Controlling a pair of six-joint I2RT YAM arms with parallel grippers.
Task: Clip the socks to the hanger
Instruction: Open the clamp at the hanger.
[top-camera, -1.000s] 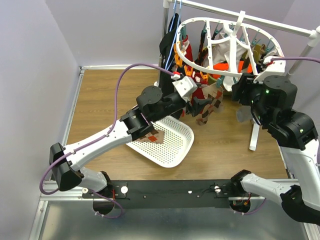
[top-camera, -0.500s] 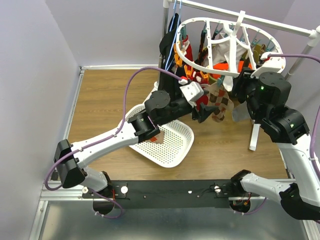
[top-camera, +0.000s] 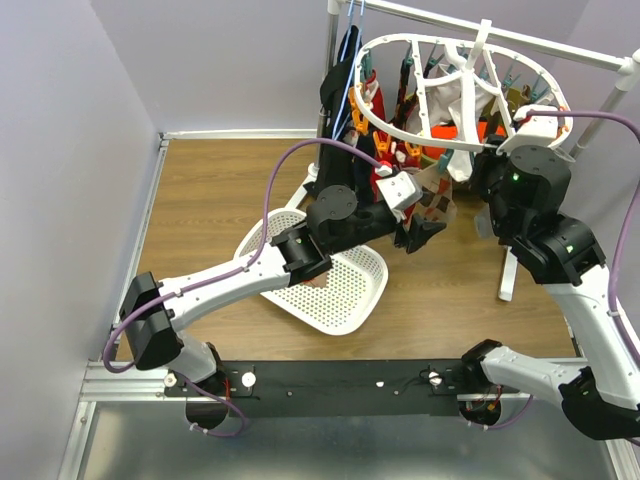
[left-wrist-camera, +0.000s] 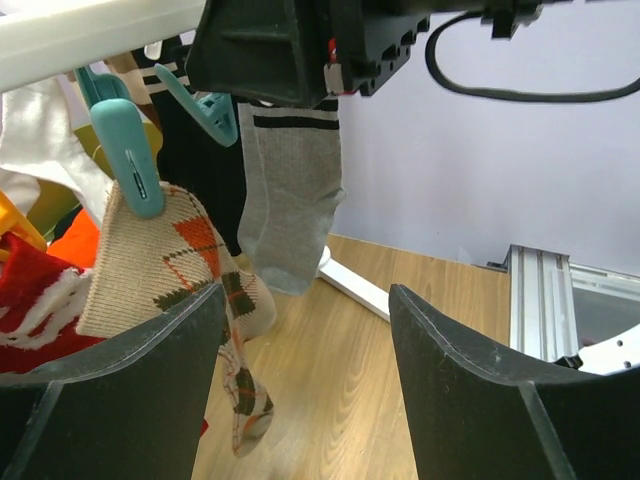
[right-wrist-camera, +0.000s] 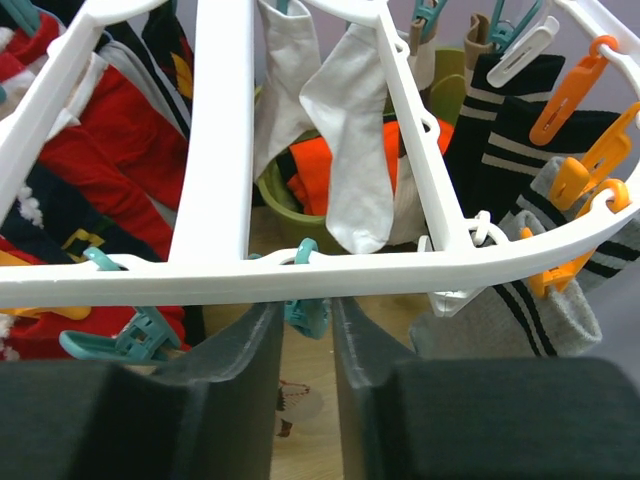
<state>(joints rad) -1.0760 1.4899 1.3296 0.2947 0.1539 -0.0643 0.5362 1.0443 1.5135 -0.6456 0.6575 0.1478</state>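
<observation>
left gripper (left-wrist-camera: 305, 300) wide open, empty, facing an argyle sock (left-wrist-camera: 160, 260) already pinned by a teal clip (left-wrist-camera: 128, 155). right gripper (right-wrist-camera: 306, 300) nearly closed around a second clip (right-wrist-camera: 303, 318) under the hanger (right-wrist-camera: 220, 150) rim, squeeze unclear. many socks (right-wrist-camera: 110, 150) up; basket (top-camera: 345, 300) contents hidden behind the arm (top-camera: 230, 275).

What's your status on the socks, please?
Left gripper open, empty. Right gripper shut on teal clip under hanger rim. Argyle sock hangs clipped. Grey sock hangs close behind.
</observation>
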